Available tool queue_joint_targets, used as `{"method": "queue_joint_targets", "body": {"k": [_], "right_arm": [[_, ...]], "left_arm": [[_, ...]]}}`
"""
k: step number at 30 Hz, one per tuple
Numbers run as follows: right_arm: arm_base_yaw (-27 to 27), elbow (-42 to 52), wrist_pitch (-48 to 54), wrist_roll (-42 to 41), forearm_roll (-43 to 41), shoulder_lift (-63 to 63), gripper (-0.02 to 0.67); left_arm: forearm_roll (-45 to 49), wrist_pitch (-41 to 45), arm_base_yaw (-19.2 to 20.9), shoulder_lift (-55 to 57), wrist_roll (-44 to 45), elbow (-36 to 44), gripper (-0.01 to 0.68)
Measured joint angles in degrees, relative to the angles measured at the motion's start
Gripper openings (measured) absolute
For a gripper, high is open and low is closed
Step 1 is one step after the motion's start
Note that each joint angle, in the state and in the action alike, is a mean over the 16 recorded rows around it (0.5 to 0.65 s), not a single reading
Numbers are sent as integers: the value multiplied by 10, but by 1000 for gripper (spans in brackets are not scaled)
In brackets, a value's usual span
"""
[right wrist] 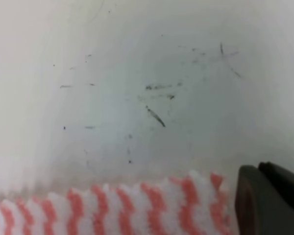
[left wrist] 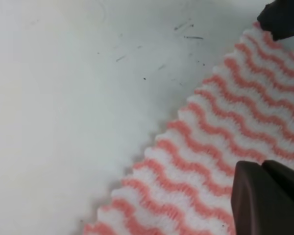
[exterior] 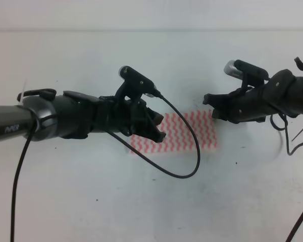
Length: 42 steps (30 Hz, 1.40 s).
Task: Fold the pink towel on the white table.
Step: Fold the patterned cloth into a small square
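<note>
Towel (exterior: 184, 132) lies flat on the white table (exterior: 91, 201), roughly mid-surface and a little toward the right edge; pink-and-white zigzag stripes, lying as a wide strip. Its left end is hidden under the left claw.

Left claw (exterior: 156, 132) is low over the towel's left end, its dark fingers overlapping the cloth in the high view. Whether they are spread or pinching the fabric cannot be told. Left wrist view: one dark finger (left wrist: 267, 198) shows at the bottom right corner, over the striped cloth (left wrist: 225, 147), with the towel's frayed edge running diagonally across bare tabletop (left wrist: 63, 98) (small dark scuffs on it).

Right claw (exterior: 212, 107) sits at the towel's far right corner, tips just at the cloth edge. Spread or closed: cannot tell. Right wrist view: a dark finger (right wrist: 269, 200) at the bottom right, beside the towel's corner (right wrist: 137, 205); scuffed table (right wrist: 137, 73) fills the rest.

A black cable (exterior: 189, 151) loops from the left arm across the towel.
</note>
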Motion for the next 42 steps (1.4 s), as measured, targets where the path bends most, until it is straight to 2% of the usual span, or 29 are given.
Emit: {"method": "queue_joint_targets", "body": {"k": [18,31,36,42], "right_arm": [[-1,-62,89,1,-9,-3,-18],[-1,-67,114,0,-9,27,-17],[-2,-66,127,0,-22,4,-18],[-1,-54,146,0,-43,-44,-18]], "left_arm": [[-4,0,0,0,7,0,-5],[-4,3,0,-2,1,0,-5],[14,17,0,-9,-26,0,-5],[81,43,0,-16,-105,0,-5]]}}
